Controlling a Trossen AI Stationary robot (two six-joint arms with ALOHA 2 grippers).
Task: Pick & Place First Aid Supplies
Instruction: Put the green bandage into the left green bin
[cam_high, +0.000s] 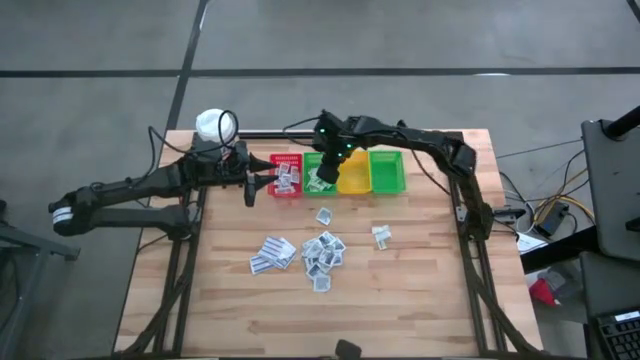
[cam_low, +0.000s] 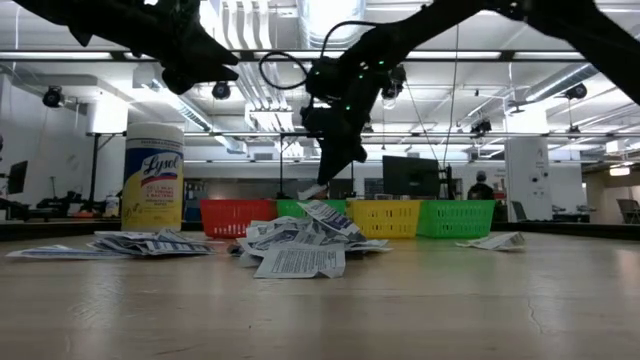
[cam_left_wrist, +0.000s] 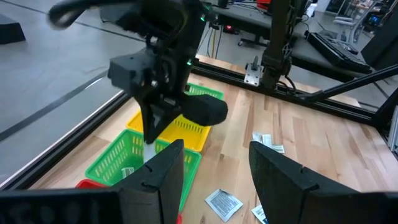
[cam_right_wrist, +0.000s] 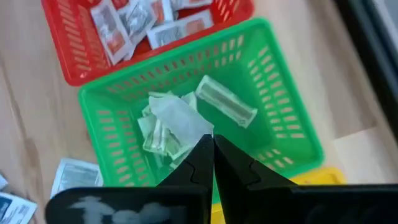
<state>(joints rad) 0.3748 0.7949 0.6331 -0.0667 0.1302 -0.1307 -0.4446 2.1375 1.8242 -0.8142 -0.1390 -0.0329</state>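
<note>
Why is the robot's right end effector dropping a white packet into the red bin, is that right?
Not quite. The right end effector is shut on a white packet, but it hangs over the green bin, not the red bin beside it. The right wrist view shows this best.

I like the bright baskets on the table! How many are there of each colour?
Red bin: 1
Green bins, one next to the red and one at the far end: 2
Yellow bin: 1
Total: 4 bins
</note>
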